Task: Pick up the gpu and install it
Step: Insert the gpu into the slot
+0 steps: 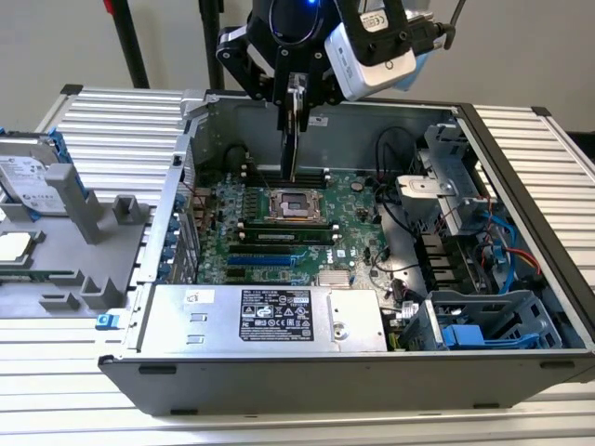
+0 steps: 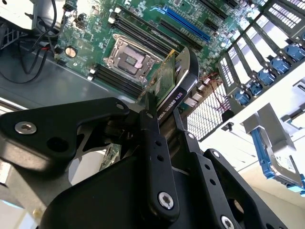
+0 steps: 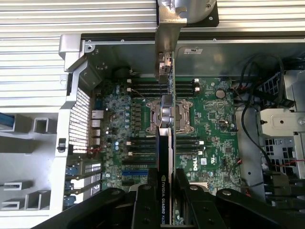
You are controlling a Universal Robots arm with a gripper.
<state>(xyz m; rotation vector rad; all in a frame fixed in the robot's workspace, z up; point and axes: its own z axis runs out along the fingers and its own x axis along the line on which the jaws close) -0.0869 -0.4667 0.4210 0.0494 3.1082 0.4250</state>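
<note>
1. The gripper (image 1: 297, 110) is clamping down on the gpu (image 1: 291, 149), pinching the card by its top edge so it's hanging edge-down.
2. The gpu is hovering inside the open computer case (image 1: 521, 177), over the motherboard (image 1: 367, 223), about above the CPU socket (image 1: 296, 205) and toward the far wall.

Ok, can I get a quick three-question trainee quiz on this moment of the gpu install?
1. True or false: the gripper is shut on the gpu.
2. Where is the gpu? A) seated in a slot B) held on edge above the motherboard C) lying on the table outside the case
3. Fill in: the long coloured expansion slot is ___.
Key: 1 true; 2 B; 3 blue.
</note>
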